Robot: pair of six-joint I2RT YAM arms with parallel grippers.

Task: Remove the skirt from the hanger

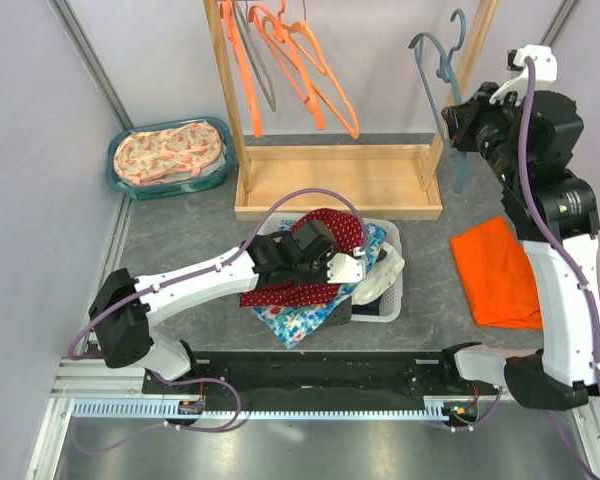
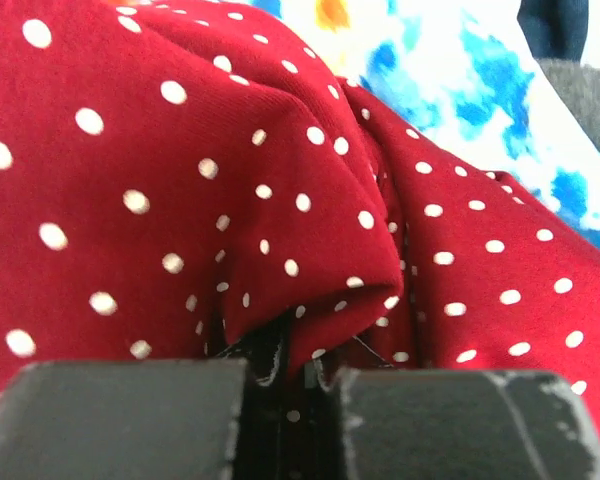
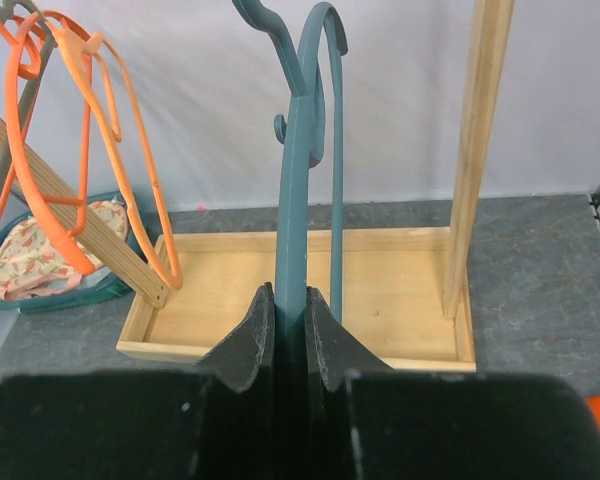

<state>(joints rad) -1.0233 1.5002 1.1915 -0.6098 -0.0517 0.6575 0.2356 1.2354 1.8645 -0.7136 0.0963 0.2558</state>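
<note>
The red skirt with white dots (image 1: 298, 293) lies bunched on clothes in the white basket (image 1: 384, 306). It fills the left wrist view (image 2: 230, 180). My left gripper (image 1: 363, 268) is down on it, and its jaws (image 2: 295, 385) stand nearly closed with a fold of the skirt between them. My right gripper (image 1: 452, 116) is raised at the right end of the wooden rack and is shut on the stem of a bare teal hanger (image 1: 448, 62). The wrist view shows the hanger (image 3: 300, 170) clamped between my right gripper's (image 3: 292, 325) jaws.
The wooden rack (image 1: 340, 182) stands behind the basket with orange hangers (image 1: 302, 62) on it. A blue floral cloth (image 1: 298, 322) lies under the skirt. An orange cloth (image 1: 495, 270) lies at the right. A teal tub (image 1: 170, 156) of floral cloth sits far left.
</note>
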